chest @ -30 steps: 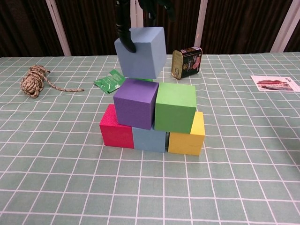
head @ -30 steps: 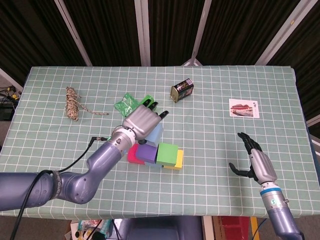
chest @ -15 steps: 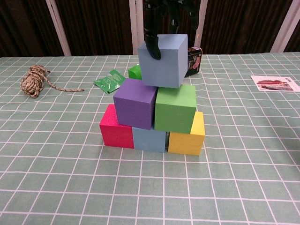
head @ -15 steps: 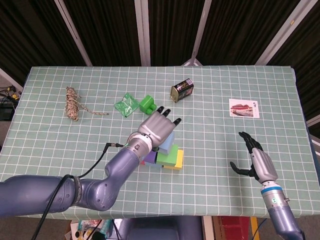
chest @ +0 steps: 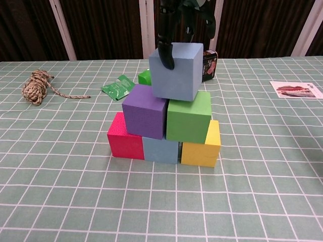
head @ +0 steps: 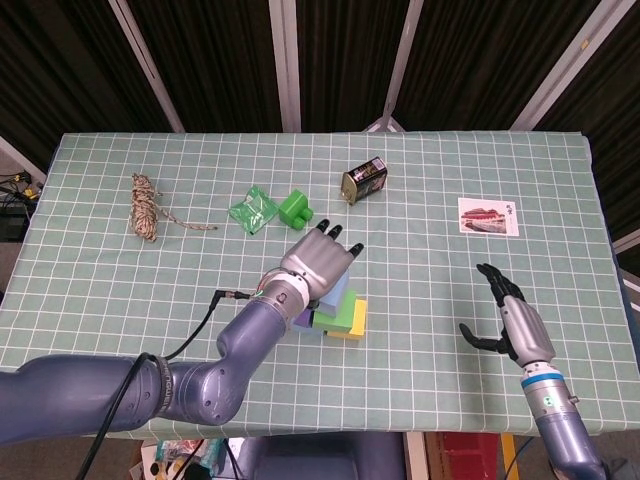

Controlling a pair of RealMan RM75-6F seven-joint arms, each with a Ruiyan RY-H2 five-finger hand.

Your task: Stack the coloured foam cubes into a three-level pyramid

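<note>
Six cubes were in play: red cube [chest: 124, 139], lower blue cube [chest: 160, 150] and yellow cube [chest: 203, 146] formed the base row on the table [chest: 60, 191], touching side by side; purple cube [chest: 146, 112] and green cube [chest: 189, 117] sat on them as the second level, straddling the seams below for support. Left hand [head: 322, 262] gripped the top blue cube [chest: 176, 71] from above, one dark finger [chest: 165, 53] down its front face, holding it off-centre over the purple-green seam, more to the green side, apparently resting on or just touching them. Likely the final placement; release was probably next, and the cube looked slightly tilted, so a slip was possible. Right hand [head: 510, 318] hovered well apart at the table's near edge, empty with fingers apart, out of the way. Rope [chest: 38, 86], tin can [head: 364, 180], green packet [head: 252, 210], small green block [head: 296, 208] and card [head: 488, 216] lay unused farther back.
</note>
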